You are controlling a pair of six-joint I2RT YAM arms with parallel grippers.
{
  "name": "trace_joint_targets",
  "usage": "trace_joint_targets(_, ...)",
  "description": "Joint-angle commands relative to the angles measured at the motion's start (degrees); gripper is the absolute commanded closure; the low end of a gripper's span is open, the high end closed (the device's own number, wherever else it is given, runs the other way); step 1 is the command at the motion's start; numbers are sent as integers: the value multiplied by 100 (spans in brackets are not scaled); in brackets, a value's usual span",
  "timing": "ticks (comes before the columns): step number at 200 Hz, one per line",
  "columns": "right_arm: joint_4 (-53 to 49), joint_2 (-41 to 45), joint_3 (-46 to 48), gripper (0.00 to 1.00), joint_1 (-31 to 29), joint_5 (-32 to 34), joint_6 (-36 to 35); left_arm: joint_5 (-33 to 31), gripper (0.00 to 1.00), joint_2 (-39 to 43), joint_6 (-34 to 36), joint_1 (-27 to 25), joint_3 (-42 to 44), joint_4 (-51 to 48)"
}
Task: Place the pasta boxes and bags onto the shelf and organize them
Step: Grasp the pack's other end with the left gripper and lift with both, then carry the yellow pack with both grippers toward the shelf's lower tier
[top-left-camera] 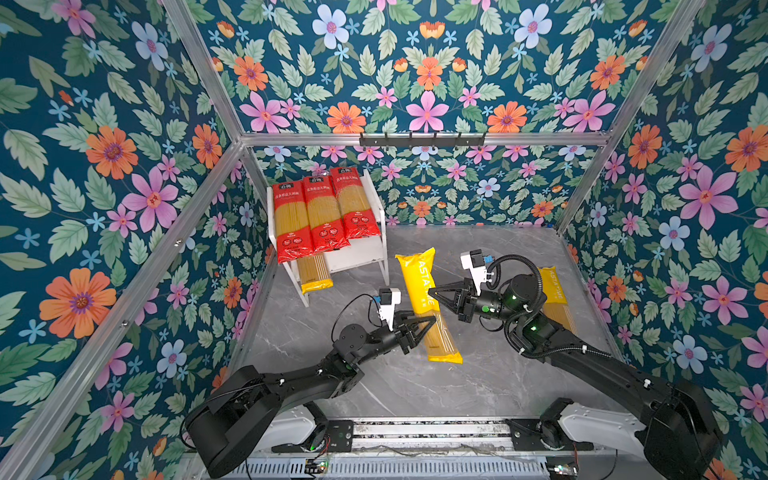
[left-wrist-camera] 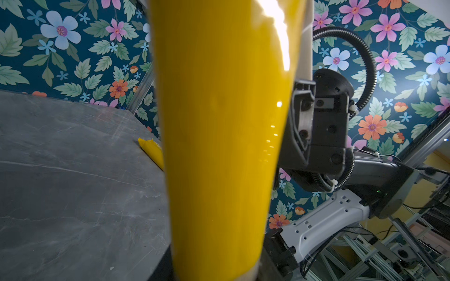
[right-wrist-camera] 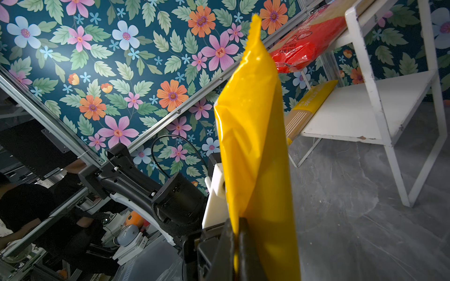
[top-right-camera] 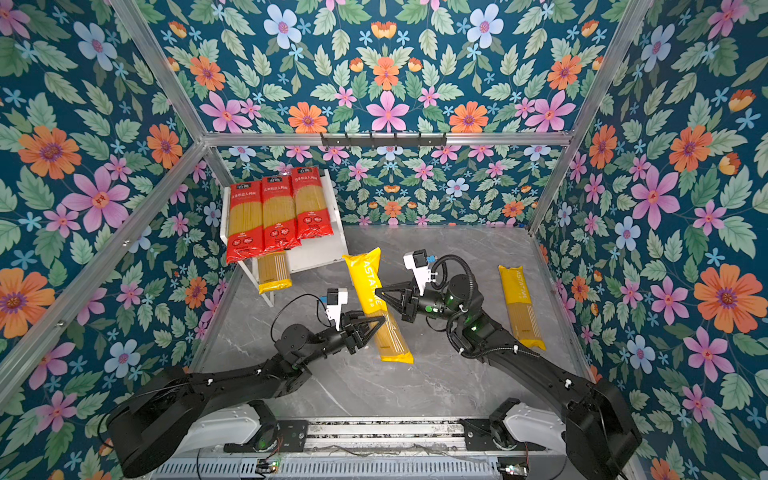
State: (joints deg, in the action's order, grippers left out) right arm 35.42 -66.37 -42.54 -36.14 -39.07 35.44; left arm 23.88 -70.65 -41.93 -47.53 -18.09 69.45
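A shelf (top-left-camera: 361,253) stands far left, three spaghetti bags (top-left-camera: 322,216) on top, a fourth bag (top-left-camera: 316,274) on its lower tier. A fifth bag (top-left-camera: 422,286) is central, a sixth bag (top-right-camera: 521,305) right of it.

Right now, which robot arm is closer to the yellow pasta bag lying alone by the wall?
Right. The right arm bends just beside that lone yellow bag. The left arm is across the table, its jaws on the middle yellow bag.

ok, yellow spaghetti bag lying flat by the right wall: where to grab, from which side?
Probably the clear middle of the yellow bag, from above, pinching across its narrow width. It lies flat on the table, lengthwise front to back, so only the long edges offer purchase; the right wall close beside it would cramp a sideways approach.
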Motion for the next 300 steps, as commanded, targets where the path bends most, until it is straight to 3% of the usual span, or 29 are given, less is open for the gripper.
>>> trace_joint_targets(1, 274, 64, 105, 74, 2, 252, -92, -52, 72, -19, -240, 75, 36, 280)
trace_joint_targets(39, -324, 339, 557, 48, 55, 862, -209, -452, 83, 85, -739, 204, 409, 135)
trace_joint_targets(68, -1044, 406, 900, 36, 48, 1077, -173, -767, 87, 432, -1236, 359, 730, -114)
trace_joint_targets(97, -1311, 486, 1439, 32, -298, 1244, 196, -1122, 87, 1143, -1590, 629, 1020, -858)
trace_joint_targets(126, -1182, 413, 1678, 28, -840, 1516, 353, -1064, 83, 1844, -1614, 938, 976, -1658)
trace_joint_targets(153, -670, -77, 1604, 27, -901, 1208, 621, -803, 82, 2154, -1541, 1173, 688, -2319)
trace_joint_targets(196, -272, -817, 1034, 31, -1263, 825, 558, -358, 81, 1946, -1631, 1462, 431, -2407)
trace_joint_targets(235, 618, -1260, 954, 50, -1334, 965, 908, -11, 78, 1808, -1827, 1825, 350, -2319)
trace_joint_targets(272, 1204, -1740, 829, 55, -1334, 959, 1176, 161, 77, 1828, -2017, 2019, 332, -2290)
trace_joint_targets(300, 1580, -2093, 598, 72, -1283, 814, 1529, 94, 76, 1932, -2047, 2243, 319, -2587)
